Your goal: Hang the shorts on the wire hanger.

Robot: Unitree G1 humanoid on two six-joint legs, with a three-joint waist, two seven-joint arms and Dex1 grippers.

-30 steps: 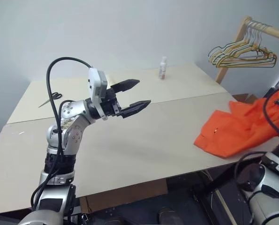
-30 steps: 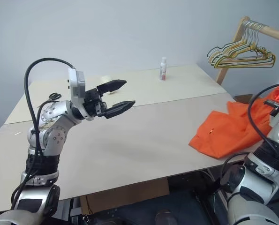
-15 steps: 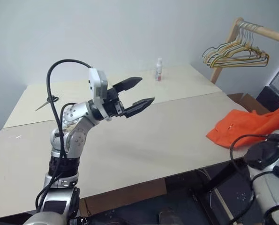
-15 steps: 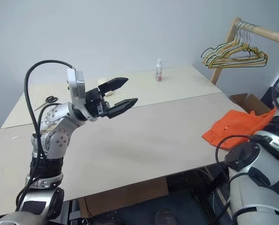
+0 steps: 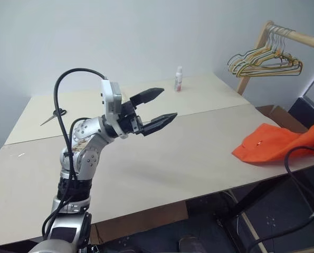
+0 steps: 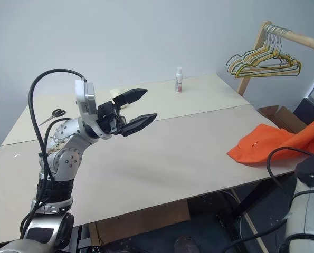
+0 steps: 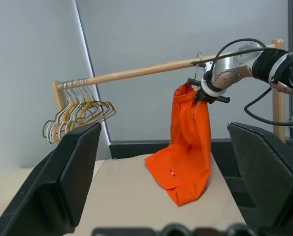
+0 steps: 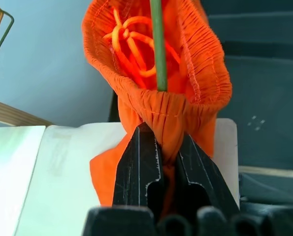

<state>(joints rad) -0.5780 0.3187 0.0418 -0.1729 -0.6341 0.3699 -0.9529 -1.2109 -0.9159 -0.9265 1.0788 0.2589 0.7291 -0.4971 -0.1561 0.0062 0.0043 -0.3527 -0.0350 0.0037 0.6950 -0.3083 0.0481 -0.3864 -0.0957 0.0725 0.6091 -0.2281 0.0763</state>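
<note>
Right gripper (image 8: 161, 162) pinches the shorts (image 7: 188, 142) by the waistband, hem trailing below; left gripper (image 5: 159, 108) gapes wide, empty.

Right gripper (image 7: 209, 92), clamped on the shorts (image 7: 187, 147) waistband, has lifted them up beside the wooden rail (image 7: 146, 72); only the lower part remains on the table (image 5: 162, 158).
</note>
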